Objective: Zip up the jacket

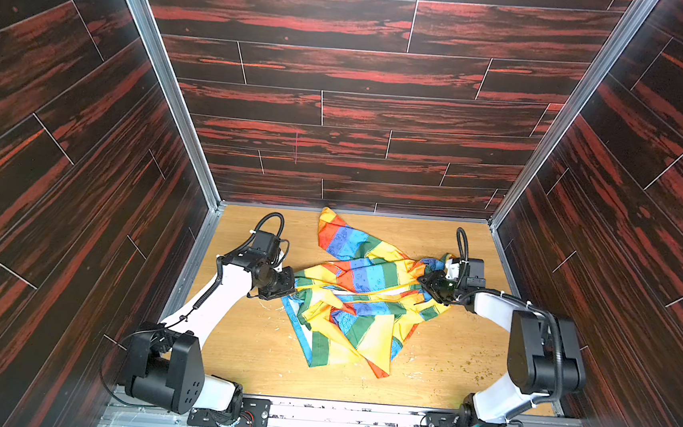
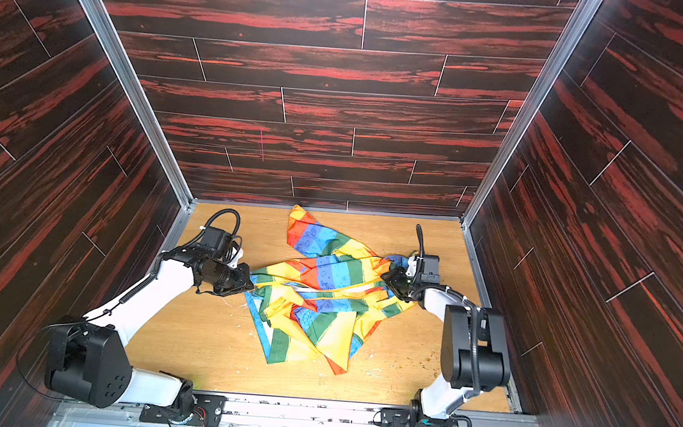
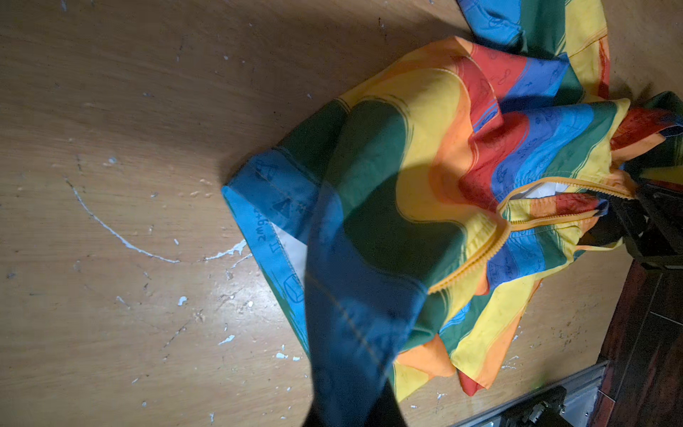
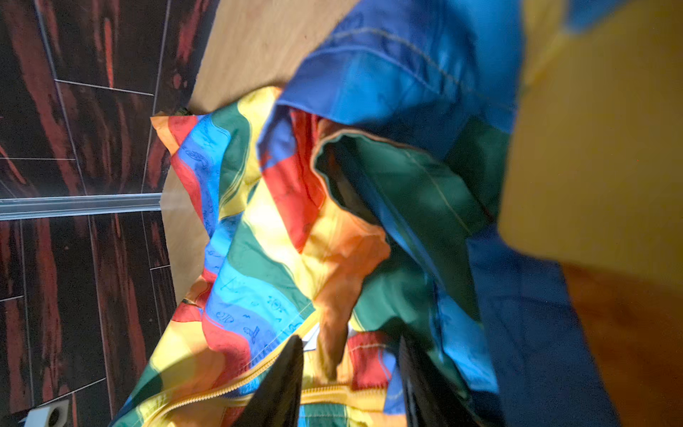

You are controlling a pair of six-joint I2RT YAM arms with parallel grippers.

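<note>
**A:** Where is the jacket (image 1: 362, 303) lying?

**B:** It is sprawling on the table (image 1: 237, 348), between the two grippers. The left gripper (image 1: 283, 290) is pinching the blue hem, jaws pressed together.

**A:** And the right gripper (image 1: 430, 286)?

**B:** Its fingers (image 4: 281, 384) are standing part-spread astride the zipper (image 4: 207, 397). They are closing but are not clamping it yet. The fabric is looking thin, limp and slippery, so I am judging the stiffer zipper tape right at those fingers to be the surer hold.

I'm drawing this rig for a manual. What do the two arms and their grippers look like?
Both arms have white link shells and black joint housings. The left arm carries a coiled black cable, the right arm a ribbed black hose. The left gripper and right gripper are black.
</note>
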